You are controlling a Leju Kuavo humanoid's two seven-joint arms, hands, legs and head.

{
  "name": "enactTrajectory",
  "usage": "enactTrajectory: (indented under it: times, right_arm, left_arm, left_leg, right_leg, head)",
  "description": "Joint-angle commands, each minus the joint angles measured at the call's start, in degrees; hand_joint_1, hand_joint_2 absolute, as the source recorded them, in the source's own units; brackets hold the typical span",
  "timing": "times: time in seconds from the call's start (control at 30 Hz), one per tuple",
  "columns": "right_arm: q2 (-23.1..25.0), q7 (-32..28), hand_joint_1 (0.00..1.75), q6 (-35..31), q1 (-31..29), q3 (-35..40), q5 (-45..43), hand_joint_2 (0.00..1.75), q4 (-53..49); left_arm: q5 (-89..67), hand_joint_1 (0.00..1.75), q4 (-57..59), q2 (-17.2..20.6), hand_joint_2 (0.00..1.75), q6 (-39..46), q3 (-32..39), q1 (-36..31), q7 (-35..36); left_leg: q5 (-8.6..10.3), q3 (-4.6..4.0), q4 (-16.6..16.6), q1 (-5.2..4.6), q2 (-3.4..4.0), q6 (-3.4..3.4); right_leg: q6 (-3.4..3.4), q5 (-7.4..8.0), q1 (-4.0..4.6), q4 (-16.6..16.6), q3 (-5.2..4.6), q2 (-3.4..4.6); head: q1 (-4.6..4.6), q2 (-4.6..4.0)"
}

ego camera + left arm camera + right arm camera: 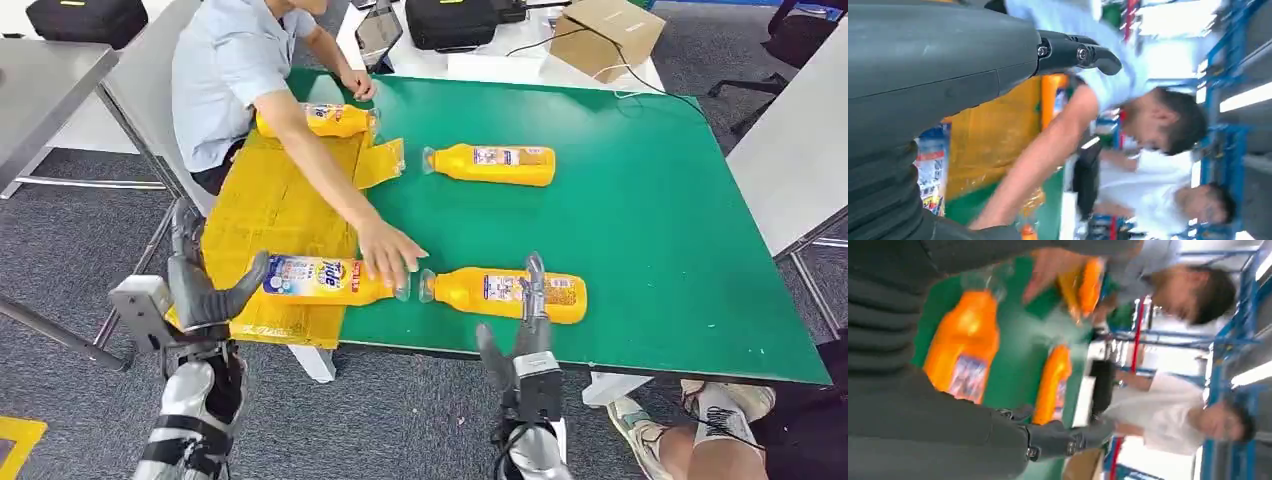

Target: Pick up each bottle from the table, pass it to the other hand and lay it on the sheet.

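At the far left your robot's left hand (205,290) hung at the near left corner of the yellow sheet (275,205), fingers spread wide and holding nothing, its thumb reaching toward the base of the nearest bottle on the sheet (325,279) without clearly touching it. That bottle lay on its side on the sheet's near edge, cap pointing right, and a person's hand (388,253) rested on its neck, the arm reaching down from the far side where the person sat. Further back you had a second bottle on the sheet (325,120), lying on its side at the far end by the person's other hand. Past the sheet, on the bare green tabletop (650,230), two more bottles lay on their sides with caps pointing left: a far bottle (495,163) near the middle and a near bottle (510,294) close to the front edge. Your right hand (525,330) came up over the front edge with its fingers raised across the near bottle's label; it did not grip the bottle but merely stood in front of it. The wrist views were blurred.
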Motion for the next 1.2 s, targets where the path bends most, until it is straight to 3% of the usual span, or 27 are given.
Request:
enactTrajectory:
  times: [0.03,0.27,0.53,0.9,1.2]
  right_arm:
    - [-2.44,1.49,0.00,-10.13,-4.66,-5.90,23.95,1.75,2.97]
    - [-8.02,6.55,0.00,-13.77,-14.87,-11.27,39.70,1.75,24.50]
    - [-9.96,11.10,0.00,-16.05,-27.31,-10.26,49.62,1.75,44.77]
    - [-11.87,21.54,0.00,-11.54,-28.33,-7.15,57.06,1.75,48.33]
    - [-12.57,30.83,0.00,-3.31,-30.77,-2.47,65.69,1.75,50.22]
  left_arm:
    - [2.89,0.00,-13.36,-1.46,1.75,0.02,-1.80,8.74,-2.85]
    - [3.72,0.00,-8.92,-0.80,1.75,-5.92,-7.74,9.41,0.52]
    - [5.70,0.00,-7.53,-0.15,1.75,-6.98,-9.38,8.65,4.57]
    - [2.78,0.00,-9.15,0.46,1.75,-5.80,-10.44,10.83,8.97]
    - [2.99,0.00,-9.72,1.40,1.75,-9.85,-10.11,12.28,13.54]
  left_leg:
    - [-0.16,0.28,0.03,0.00,0.25,-0.07]
    - [0.08,0.38,-0.13,0.05,0.03,0.03]
    - [0.08,0.44,-0.11,-0.03,0.11,0.03]
    - [0.10,0.28,-0.04,-0.02,0.02,0.05]
    - [0.09,0.30,-0.06,-0.02,0.07,0.02]
  right_leg:
    - [-0.13,-0.10,0.04,0.04,0.20,0.14]
    - [-0.05,0.05,0.08,-0.20,0.37,-0.05]
    - [0.00,0.11,0.01,-0.12,0.43,0.01]
    - [0.06,0.09,0.01,-0.02,0.26,-0.05]
    - [0.02,0.09,0.02,-0.05,0.29,-0.02]
  head:
    - [-0.02,0.00]
    - [-0.02,0.00]
    - [-0.04,0.00]
    - [-0.04,0.00]
    - [-0.04,0.00]
